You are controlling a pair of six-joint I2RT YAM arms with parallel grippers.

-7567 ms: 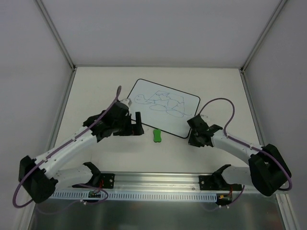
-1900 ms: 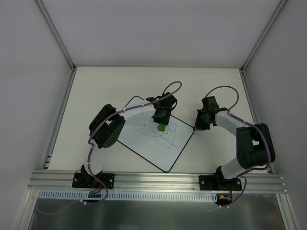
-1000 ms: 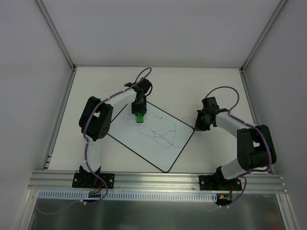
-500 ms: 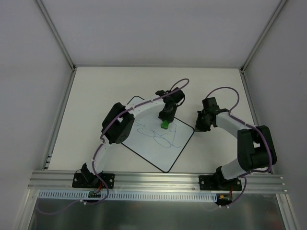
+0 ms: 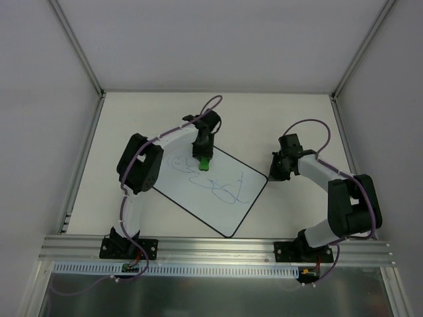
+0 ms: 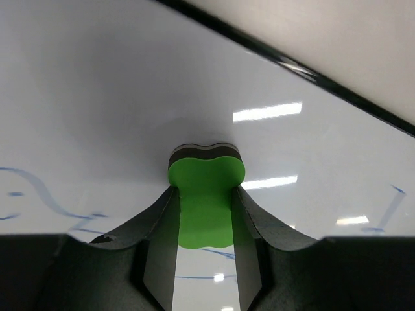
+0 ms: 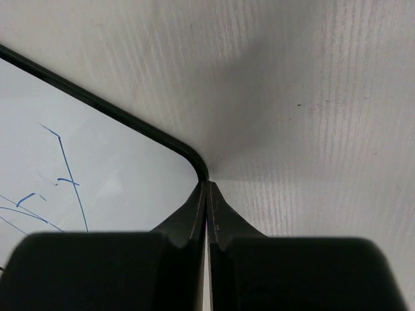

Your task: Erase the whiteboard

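Observation:
The whiteboard (image 5: 218, 205) lies turned at an angle on the table, with thin blue scribbles across its middle. My left gripper (image 5: 203, 160) is shut on the small green eraser (image 5: 205, 163), pressing it down on the board's upper left part. In the left wrist view the green eraser (image 6: 205, 203) sits between the two black fingers against the glossy whiteboard (image 6: 117, 103). My right gripper (image 5: 272, 174) is shut, its tips touching the board's right corner. In the right wrist view the shut gripper (image 7: 207, 185) meets the whiteboard's (image 7: 97, 168) rounded black-edged corner.
White walls with metal frame posts enclose the table (image 5: 297, 119) on three sides. An aluminium rail (image 5: 211, 247) carrying both arm bases runs along the near edge. Purple cables loop over both arms.
The left gripper with the eraser has swept back left across the board from its right half. Part of the scribble on the upper area looks fainter. The right gripper has stayed at the corner.

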